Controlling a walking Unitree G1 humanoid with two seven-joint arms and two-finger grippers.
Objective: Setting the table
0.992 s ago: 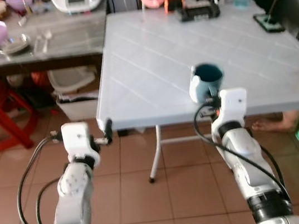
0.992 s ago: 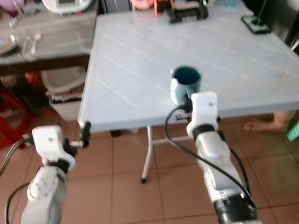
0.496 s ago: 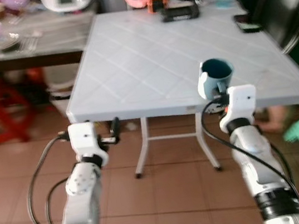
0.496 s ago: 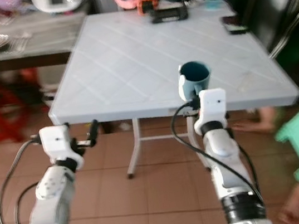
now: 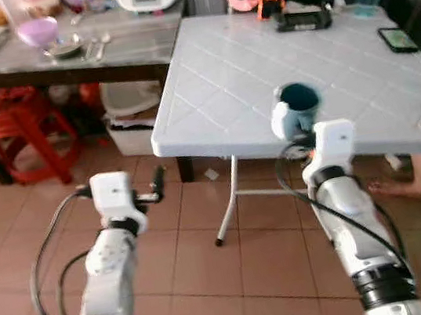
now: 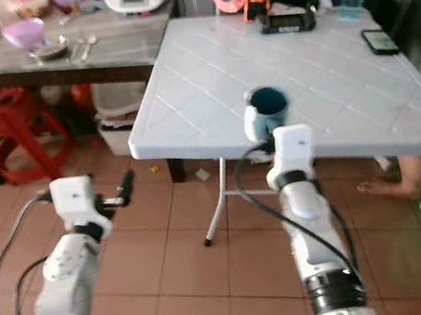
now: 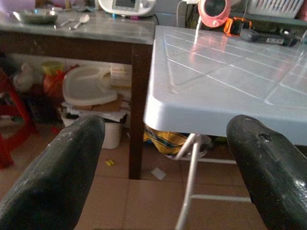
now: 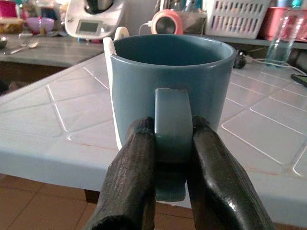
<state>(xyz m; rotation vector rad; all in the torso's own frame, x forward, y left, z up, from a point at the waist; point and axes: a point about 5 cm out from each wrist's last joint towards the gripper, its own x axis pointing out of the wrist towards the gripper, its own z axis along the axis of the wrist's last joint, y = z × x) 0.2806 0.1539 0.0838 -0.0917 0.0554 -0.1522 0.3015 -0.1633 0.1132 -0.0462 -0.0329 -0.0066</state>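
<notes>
A tiled kitchen floor runs under a pale plastic bench (image 5: 322, 54), with a darker side counter (image 5: 99, 51) behind it carrying a purple bowl (image 5: 38, 30) and spoons. On the bench's far side lie a phone (image 5: 396, 38) and a black device (image 5: 302, 20). The right gripper (image 8: 165, 158) has its fingers (image 8: 132, 187) clamped on the handle of a blue mug (image 8: 168, 81), held upright over the bench's near edge, apparently well above the surface rather than resting on it. The left gripper (image 7: 163, 143) hangs empty with its fingers spread wide, slightly above and short of the bench corner. The main risk, as I judge it, is letting go too close to the edge: held only by the handle, the mug could tilt or swing, tip on landing, and fall to the tiles. A person's foot (image 5: 405, 185) near the bench leg is also close to that drop.
</notes>
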